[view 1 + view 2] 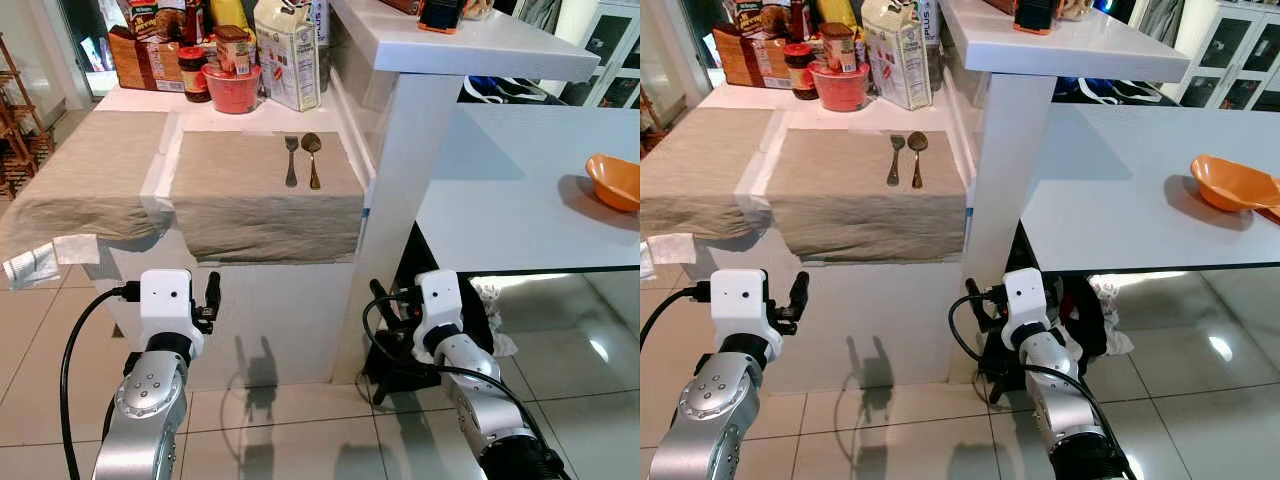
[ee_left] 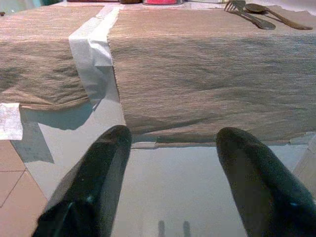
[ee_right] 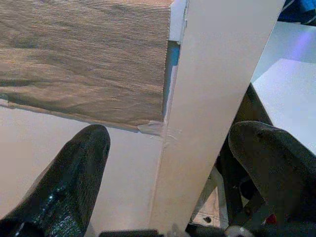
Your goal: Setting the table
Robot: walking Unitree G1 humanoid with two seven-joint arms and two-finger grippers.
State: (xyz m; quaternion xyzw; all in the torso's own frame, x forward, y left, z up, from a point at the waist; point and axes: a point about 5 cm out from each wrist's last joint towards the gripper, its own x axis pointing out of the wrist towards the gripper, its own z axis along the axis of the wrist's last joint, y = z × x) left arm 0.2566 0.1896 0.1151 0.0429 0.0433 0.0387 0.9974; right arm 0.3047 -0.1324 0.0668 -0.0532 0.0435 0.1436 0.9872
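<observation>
Cutlery is your target: the fork and spoon lie side by side, not touching, at the far end of the right-hand placemat, with jars and cartons just behind them. Both look like thin, stiff metal, light but slippery and flat against the cloth, so you would do best to pinch each across the middle of its handle rather than at the bowl or tines. The placemat itself is soft and drapes over the counter's near edge; expect it to drag or wrinkle if you press down hard.

Your left gripper is spread wide and holds nothing, low in front of the placemat's hanging edge. Your right gripper is likewise wide apart and empty, facing the white post beside the placemat. That post and the shelf above it crowd the right of the placemat, so reach from the left. The orange bowl sits well away, past the post.
</observation>
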